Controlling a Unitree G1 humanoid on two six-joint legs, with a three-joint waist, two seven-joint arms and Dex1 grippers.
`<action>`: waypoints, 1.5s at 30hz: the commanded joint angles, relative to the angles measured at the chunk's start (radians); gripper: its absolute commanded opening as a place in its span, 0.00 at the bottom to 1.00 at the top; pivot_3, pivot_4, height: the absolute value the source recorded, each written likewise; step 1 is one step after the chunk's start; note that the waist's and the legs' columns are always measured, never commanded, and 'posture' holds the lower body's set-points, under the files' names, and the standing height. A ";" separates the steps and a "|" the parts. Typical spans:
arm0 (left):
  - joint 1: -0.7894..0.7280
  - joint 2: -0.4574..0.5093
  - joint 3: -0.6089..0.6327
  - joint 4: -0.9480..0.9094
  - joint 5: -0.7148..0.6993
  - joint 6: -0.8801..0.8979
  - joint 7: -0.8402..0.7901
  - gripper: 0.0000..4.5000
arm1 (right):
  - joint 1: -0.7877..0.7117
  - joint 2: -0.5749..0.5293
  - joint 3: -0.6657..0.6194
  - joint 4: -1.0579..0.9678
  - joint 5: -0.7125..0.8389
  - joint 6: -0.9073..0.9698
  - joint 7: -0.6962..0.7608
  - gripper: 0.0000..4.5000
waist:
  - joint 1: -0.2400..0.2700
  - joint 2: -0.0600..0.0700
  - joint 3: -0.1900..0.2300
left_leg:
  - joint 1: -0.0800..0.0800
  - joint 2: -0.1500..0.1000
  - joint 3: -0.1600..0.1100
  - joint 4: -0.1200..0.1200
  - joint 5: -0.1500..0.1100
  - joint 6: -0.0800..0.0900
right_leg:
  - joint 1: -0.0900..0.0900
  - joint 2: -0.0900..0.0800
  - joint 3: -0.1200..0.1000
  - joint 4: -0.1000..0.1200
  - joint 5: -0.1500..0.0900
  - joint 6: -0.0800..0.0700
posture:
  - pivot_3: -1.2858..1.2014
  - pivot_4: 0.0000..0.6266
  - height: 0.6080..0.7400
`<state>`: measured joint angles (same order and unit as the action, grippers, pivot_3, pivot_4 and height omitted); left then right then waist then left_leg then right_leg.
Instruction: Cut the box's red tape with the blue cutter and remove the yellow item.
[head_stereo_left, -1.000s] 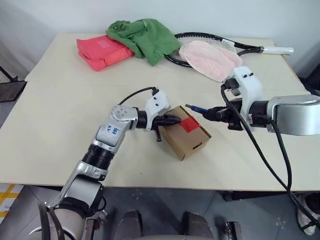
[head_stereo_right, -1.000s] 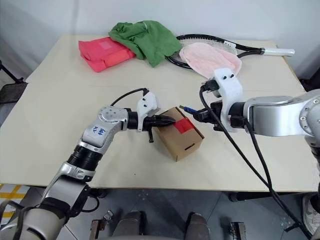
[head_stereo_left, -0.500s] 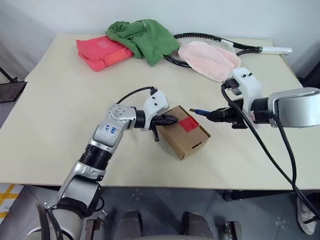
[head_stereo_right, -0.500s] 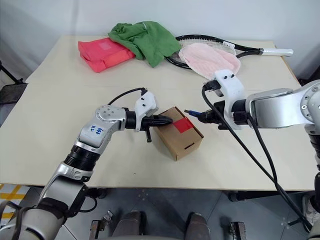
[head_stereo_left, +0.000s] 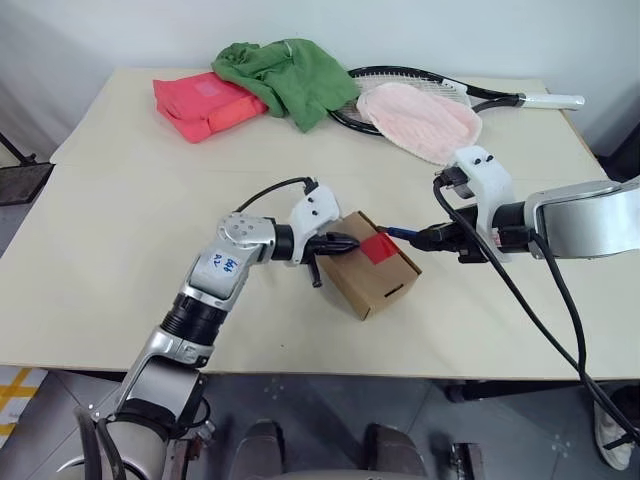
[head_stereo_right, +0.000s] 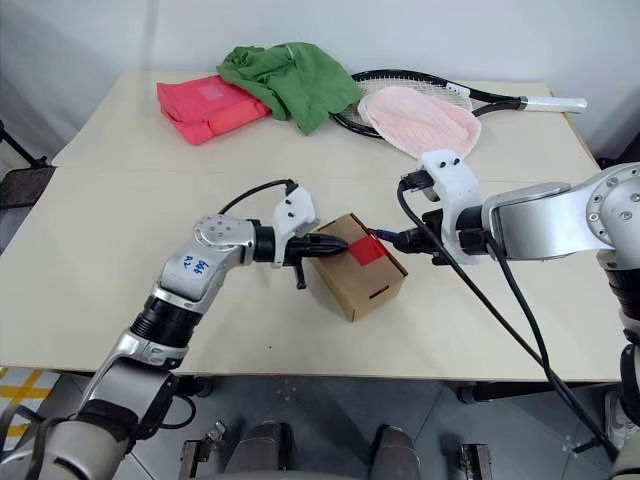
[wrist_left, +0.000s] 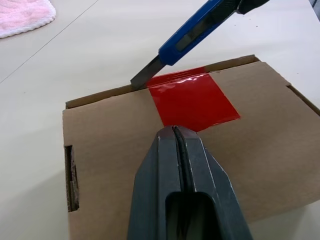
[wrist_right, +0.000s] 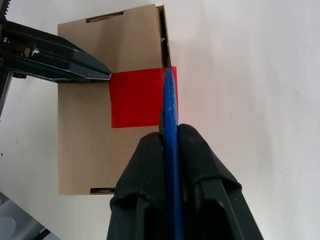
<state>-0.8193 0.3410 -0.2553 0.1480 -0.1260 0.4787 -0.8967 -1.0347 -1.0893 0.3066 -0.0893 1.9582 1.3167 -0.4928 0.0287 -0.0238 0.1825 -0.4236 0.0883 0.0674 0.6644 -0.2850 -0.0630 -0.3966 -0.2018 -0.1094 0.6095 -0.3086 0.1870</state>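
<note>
On the desk (head_stereo_left: 120, 200), the left gripper (wrist_left: 176, 131), fingers pressed together, pins the box (head_stereo_left: 372, 264). Right gripper (wrist_right: 170, 131) pinches the blue cutter (wrist_left: 200, 27); its blade tip meets the red tape (wrist_left: 192, 99) at the flap seam.

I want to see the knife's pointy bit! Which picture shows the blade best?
The left wrist view: the grey blade of the blue cutter shows up close, its tip at the edge of the red tape. The right wrist view looks along the cutter's blue body. In the head views the blade is too small to tell.
</note>
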 joint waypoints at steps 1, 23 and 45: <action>0.013 -0.002 -0.019 -0.024 0.004 0.011 -0.004 0.00 | -0.005 -0.020 -0.006 -0.014 0.014 0.015 0.015 0.03 | 0.000 0.000 0.000 | 0.000 0.000 0.000 0.000 0.000 0.000 | 0.000 0.000 0.000 0.000 0.000 0.000 | 0.52 0.24 1.00; 0.029 0.000 -0.085 -0.044 0.036 0.115 -0.004 0.00 | -0.116 -0.043 0.153 0.082 0.014 0.151 0.128 0.03 | 0.003 0.000 0.000 | 0.001 0.000 0.000 0.001 0.000 0.000 | 0.001 0.000 0.000 0.001 0.000 0.000 | 0.52 0.24 1.00; 0.036 -0.010 -0.114 -0.053 0.033 0.136 0.012 0.00 | -0.236 -0.123 0.282 0.187 0.014 0.276 0.202 0.03 | 0.023 0.001 -0.001 | 0.001 0.000 0.000 0.002 0.000 0.000 | 0.001 0.000 0.000 0.001 0.000 0.000 | 0.52 0.24 1.00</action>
<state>-0.8174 0.3251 -0.3300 0.0663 -0.1152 0.5794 -0.8818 -1.2515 -1.1800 0.5822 0.1017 1.9681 1.5708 -0.3078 0.0513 -0.0233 0.1820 -0.4226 0.0882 0.0674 0.6663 -0.2851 -0.0629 -0.3952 -0.2022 -0.1093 0.6103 -0.3086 0.1869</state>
